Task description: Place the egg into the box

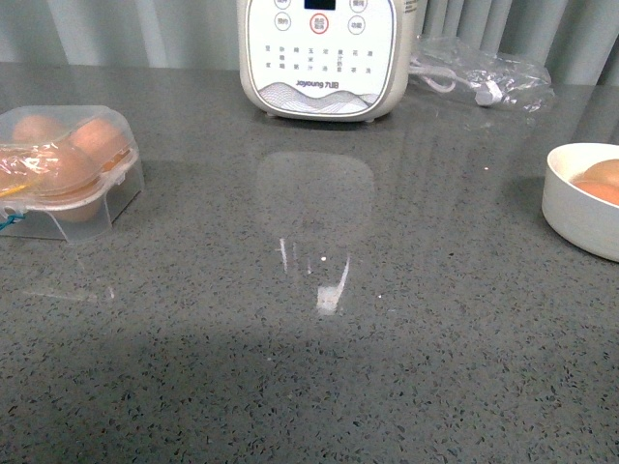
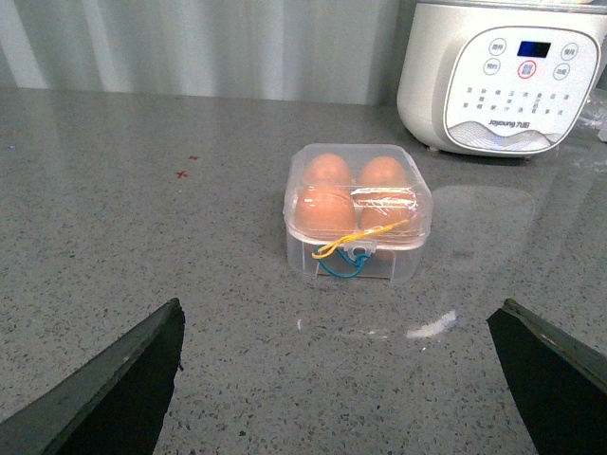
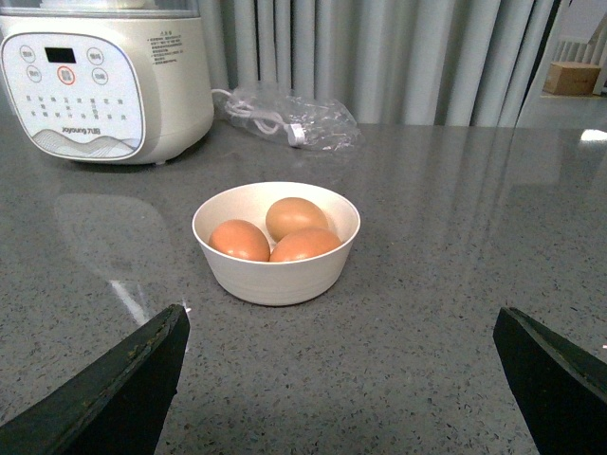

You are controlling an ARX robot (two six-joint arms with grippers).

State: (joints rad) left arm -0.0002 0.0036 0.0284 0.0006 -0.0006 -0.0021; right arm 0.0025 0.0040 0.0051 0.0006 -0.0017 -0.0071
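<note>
- Your box [image 2: 358, 213] sits on the grey speckled tabletop [image 1: 319, 367], far left in the front view, lid down over brown eggs. You can make out about four through the clear plastic from the left wrist camera. A yellow and blue tie hangs at its front edge.
- The white bowl [image 3: 276, 272] is at the far right edge of the front view, well apart from the box. It holds three brown eggs [image 3: 291, 232] touching each other.
- The egg at the back [image 3: 296, 216] lies on its side, long axis roughly level. Can't tell you which end is the pointy one on any of them.
- Left gripper [image 2: 346, 379]: fingers spread wide, nothing between them, box sits beyond the gap.
- Right gripper [image 3: 346, 379]: also spread wide and empty, bowl sits beyond it.
- White cooker [image 1: 327, 58] stands at the back middle, with a clear plastic bag [image 1: 479, 72] holding a white cord just beside it.
</note>
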